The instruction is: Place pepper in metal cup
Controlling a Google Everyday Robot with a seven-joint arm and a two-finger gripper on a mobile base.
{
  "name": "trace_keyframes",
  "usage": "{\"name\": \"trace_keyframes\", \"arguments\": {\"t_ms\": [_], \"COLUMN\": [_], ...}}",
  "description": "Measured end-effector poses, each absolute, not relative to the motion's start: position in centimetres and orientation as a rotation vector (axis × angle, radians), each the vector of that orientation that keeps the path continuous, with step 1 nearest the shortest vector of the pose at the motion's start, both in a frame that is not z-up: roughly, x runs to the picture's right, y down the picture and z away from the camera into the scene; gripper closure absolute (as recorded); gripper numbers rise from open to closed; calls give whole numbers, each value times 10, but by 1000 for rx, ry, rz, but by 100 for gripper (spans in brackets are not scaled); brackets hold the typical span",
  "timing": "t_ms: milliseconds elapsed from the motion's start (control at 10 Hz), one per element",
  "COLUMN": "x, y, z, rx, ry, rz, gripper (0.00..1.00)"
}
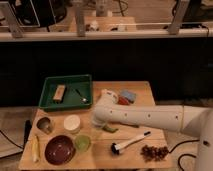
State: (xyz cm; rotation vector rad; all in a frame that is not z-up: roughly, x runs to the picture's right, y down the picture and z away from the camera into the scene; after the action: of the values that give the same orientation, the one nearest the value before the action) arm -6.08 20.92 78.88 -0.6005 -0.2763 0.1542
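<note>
The green pepper (109, 128) lies on the wooden table just below the rounded end of my white arm. The metal cup (45, 125) stands upright near the table's left edge, well left of the pepper. My gripper (101, 121) is at the arm's end near the table's middle, beside the pepper and right of the white round cup (72, 123). The arm's own body hides it from this view.
A green tray (48, 93) holding small items sits at the back left. A maroon bowl (60, 149), a light green cup (82, 143) and a corn cob (35, 148) stand front left. A brush (130, 141) and a dark dried cluster (154, 152) lie front right. A blue sponge (128, 95) is at the back.
</note>
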Motion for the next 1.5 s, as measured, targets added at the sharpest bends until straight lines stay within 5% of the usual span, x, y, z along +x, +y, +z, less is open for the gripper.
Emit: {"name": "trace_keyframes", "arguments": {"t_ms": [1500], "x": [6], "y": [209], "z": [837], "rx": [-607], "ry": [-141], "rz": [370], "gripper": [20]}}
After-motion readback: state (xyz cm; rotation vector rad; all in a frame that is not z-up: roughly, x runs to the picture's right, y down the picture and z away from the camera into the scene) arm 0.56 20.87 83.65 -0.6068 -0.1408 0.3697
